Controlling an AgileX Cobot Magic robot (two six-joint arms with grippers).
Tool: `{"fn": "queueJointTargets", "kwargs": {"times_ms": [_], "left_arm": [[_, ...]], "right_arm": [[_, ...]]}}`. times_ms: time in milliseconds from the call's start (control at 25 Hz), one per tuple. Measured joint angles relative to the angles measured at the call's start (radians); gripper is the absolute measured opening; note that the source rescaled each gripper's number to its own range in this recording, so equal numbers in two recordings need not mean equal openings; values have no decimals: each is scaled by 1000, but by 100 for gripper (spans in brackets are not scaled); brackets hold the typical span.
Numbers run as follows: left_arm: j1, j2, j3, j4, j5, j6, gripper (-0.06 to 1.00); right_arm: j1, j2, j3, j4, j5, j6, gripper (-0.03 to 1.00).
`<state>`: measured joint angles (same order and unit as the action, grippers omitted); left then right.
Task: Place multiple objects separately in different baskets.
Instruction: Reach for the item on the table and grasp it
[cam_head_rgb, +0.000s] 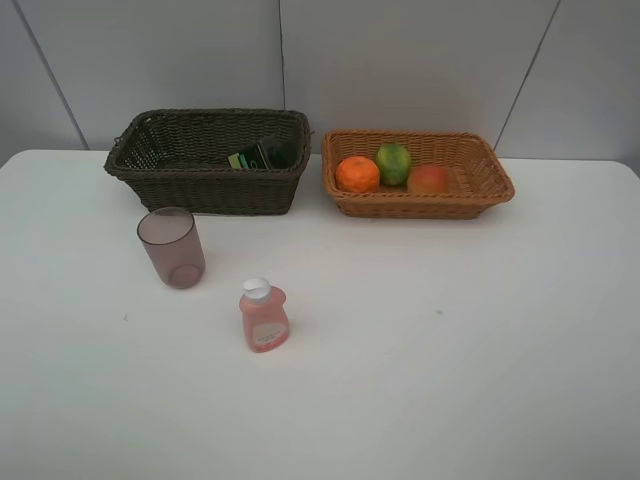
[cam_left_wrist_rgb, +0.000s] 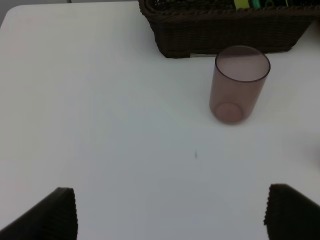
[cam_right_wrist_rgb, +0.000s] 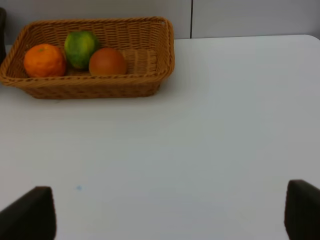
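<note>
Nearest the camera, the pink bottle stands upright on the white bench, white cap up; the mauve cup stands upright near it, farther back and to the left, just in front of the dark basket; a green bottle lies inside that basket; the tan basket beside it holds the orange, green fruit and red fruit; the left claw and right claw are both released, spread wide and empty above bare bench.
</note>
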<state>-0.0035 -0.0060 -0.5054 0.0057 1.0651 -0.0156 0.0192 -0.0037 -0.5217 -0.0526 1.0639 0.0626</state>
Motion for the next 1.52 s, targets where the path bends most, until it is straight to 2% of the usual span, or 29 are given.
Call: {"fn": "queueJointTargets", "kwargs": {"times_ms": [1000, 1200, 1520], "left_arm": [[0, 15, -3, -6, -1, 0, 97], [0, 190, -61, -15, -45, 0, 97], [0, 670, -217, -15, -129, 0, 97]], "right_arm": [[0, 0, 0, 0, -1, 1, 98], [0, 0, 0, 0, -1, 1, 98], [0, 0, 0, 0, -1, 1, 98]]}}
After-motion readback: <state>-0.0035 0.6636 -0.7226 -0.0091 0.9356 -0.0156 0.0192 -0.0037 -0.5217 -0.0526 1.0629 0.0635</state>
